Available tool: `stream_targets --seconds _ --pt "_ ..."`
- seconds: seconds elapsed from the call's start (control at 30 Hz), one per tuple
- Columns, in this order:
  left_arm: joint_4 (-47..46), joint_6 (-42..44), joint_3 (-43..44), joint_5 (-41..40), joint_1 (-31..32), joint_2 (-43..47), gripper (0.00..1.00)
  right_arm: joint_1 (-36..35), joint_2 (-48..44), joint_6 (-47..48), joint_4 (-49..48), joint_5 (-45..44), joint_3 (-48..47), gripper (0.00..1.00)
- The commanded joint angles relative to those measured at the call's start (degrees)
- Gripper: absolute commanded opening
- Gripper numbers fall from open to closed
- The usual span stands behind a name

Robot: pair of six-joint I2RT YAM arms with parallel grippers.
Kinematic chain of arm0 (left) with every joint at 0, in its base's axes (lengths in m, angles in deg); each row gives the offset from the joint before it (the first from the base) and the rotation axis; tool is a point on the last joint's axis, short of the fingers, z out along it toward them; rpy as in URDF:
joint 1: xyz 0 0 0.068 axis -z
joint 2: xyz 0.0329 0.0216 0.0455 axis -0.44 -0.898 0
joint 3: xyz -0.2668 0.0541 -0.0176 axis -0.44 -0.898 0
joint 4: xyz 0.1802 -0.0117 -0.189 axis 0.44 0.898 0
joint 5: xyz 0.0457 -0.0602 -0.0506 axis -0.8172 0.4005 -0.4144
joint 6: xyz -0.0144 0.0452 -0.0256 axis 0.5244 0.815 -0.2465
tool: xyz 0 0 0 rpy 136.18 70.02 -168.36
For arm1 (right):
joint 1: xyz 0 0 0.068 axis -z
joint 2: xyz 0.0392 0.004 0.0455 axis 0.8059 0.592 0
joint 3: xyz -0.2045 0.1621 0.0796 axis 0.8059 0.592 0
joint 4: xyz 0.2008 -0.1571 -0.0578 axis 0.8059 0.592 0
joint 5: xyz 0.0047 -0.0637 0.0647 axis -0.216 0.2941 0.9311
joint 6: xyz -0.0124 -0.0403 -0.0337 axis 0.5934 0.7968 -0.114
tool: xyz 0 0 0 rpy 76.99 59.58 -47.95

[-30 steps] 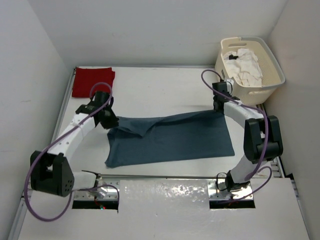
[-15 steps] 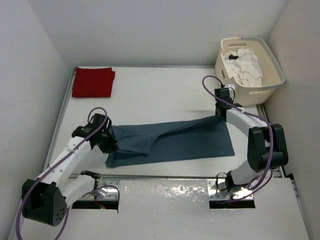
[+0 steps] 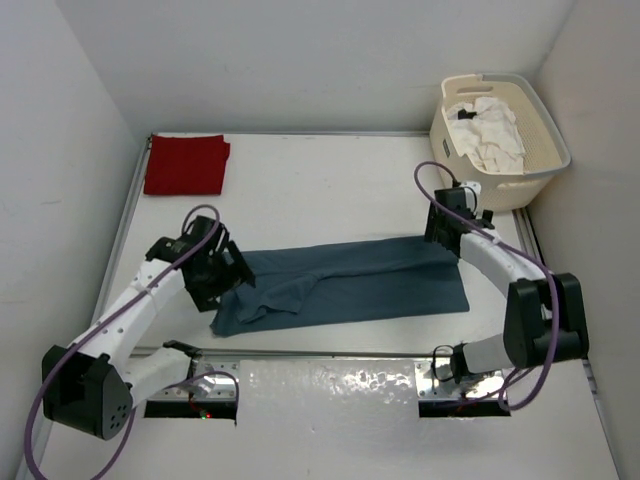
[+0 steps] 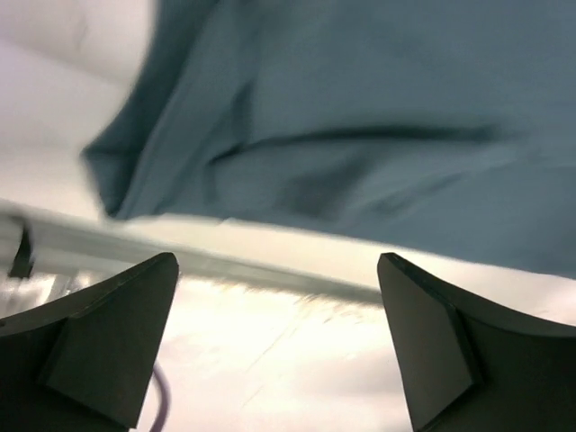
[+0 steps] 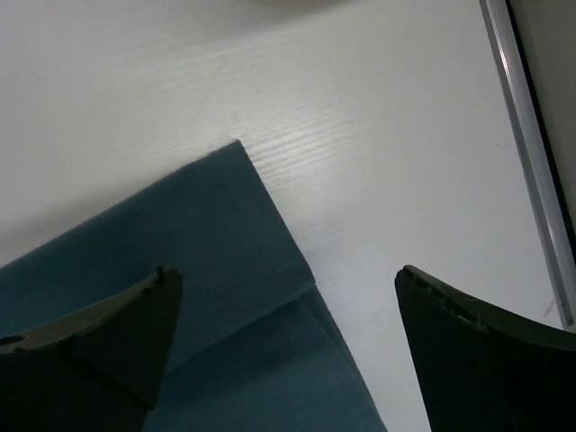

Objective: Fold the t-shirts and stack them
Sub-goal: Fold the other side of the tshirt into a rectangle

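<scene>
Plainly, left gripper [image 4: 276, 263] and right gripper [image 5: 286, 273] gape empty.

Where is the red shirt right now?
In the top view, the red shirt lies folded in the far left corner of the table, well apart from the blue shirt spread near the middle.

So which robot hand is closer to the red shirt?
The left one. The left gripper is at the left end of the blue-grey shirt, on the same side of the table as the red shirt. The right gripper is far across, near the basket.
</scene>
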Motion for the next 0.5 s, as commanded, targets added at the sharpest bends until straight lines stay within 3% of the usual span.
stream_targets --seconds 0.0,0.03,0.17,0.37,0.47 --pt "-8.37 2.35 5.95 -2.08 1.06 -3.54 0.94 0.12 -5.95 1.62 -2.78 5.59 -1.57 0.99" --pt "-8.42 2.36 6.3 -2.08 1.15 -4.77 0.96 0.12 -6.14 2.51 -4.02 5.64 -1.31 0.99" --pt "-24.74 2.53 3.24 3.54 1.5 -11.89 0.98 -0.4 -2.64 4.1 -9.57 24.48 -0.86 0.99" --pt "-38.46 3.41 -0.9 5.91 1.76 -25.77 0.98 -0.67 7.81 2.01 -10.37 30.77 -4.2 0.99" --pt "-45.76 2.71 -0.73 7.67 1.85 -34.99 0.98 -0.67 9.5 -3.09 -12.2 30.95 0.08 0.99"
